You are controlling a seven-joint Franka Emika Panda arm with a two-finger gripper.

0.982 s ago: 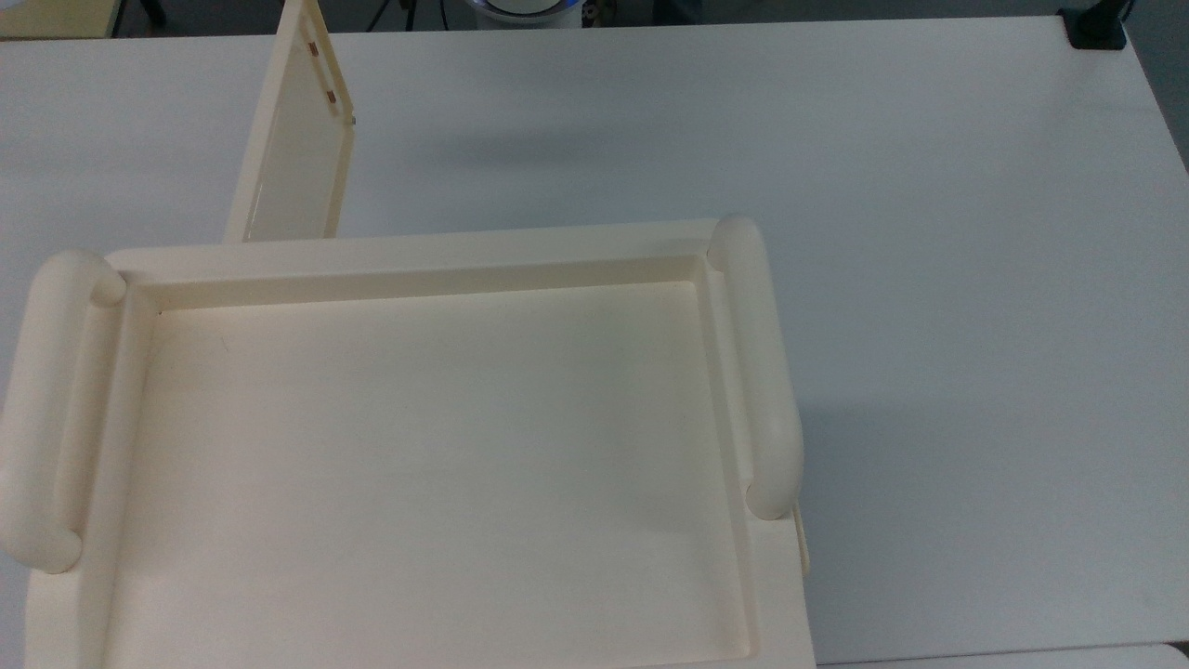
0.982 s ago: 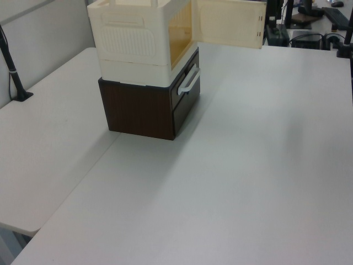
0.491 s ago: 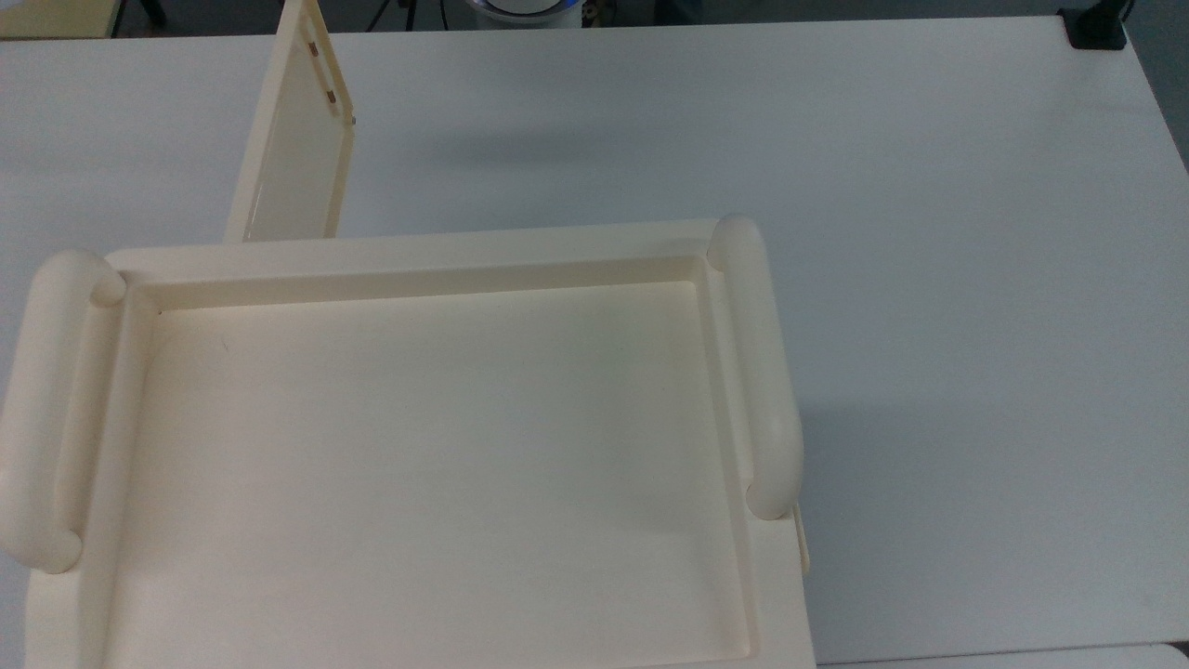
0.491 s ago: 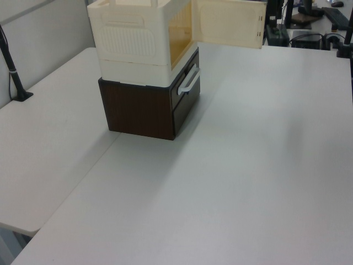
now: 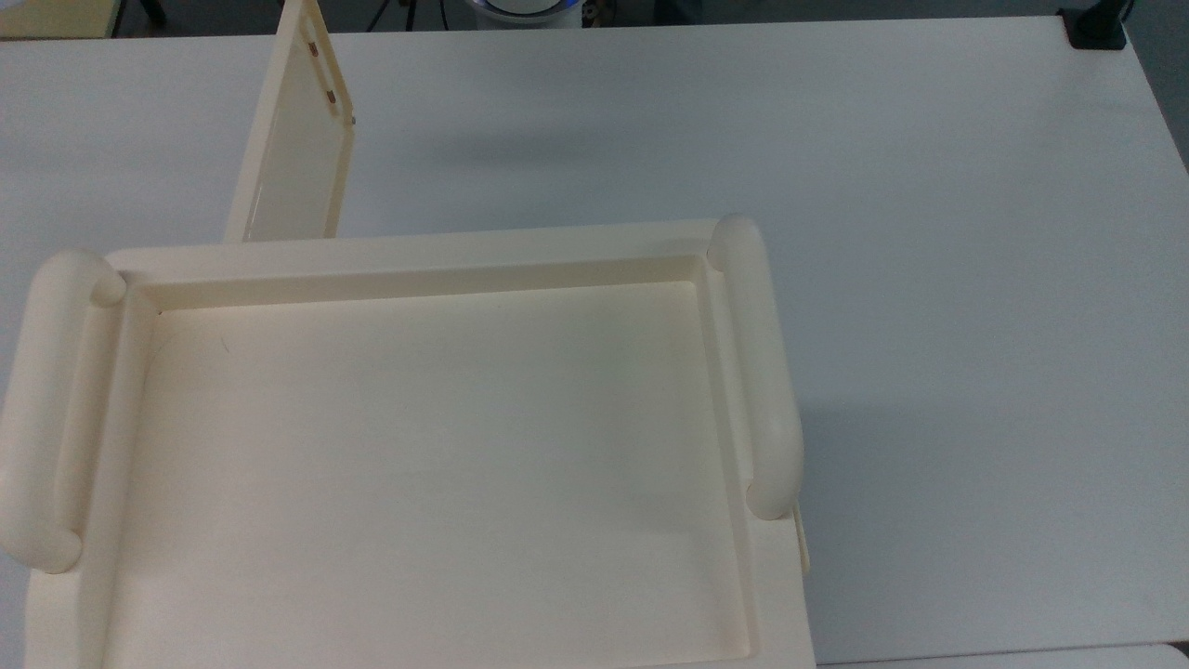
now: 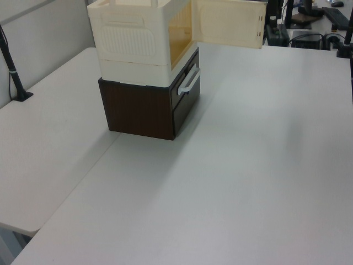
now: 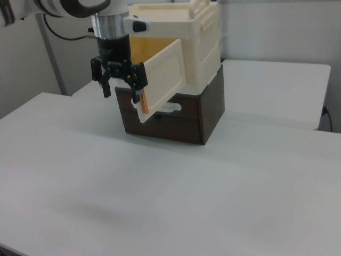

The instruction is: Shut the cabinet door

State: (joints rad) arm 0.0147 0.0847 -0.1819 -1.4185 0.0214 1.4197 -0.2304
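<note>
Top view: no shift from a second ago; cabinet door (image 5: 295, 139) swung wide at far left, away from cabinet (image 5: 418, 446). Left view: same, door ajar on the table (image 6: 248, 165). Right view: tool (image 7: 118, 80) spread beside door's free edge; closing push not begun.

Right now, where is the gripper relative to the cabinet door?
In the right view the gripper hangs at the free edge of the open cabinet door, on the right view's left, in front of the dark brown drawer unit.
</note>
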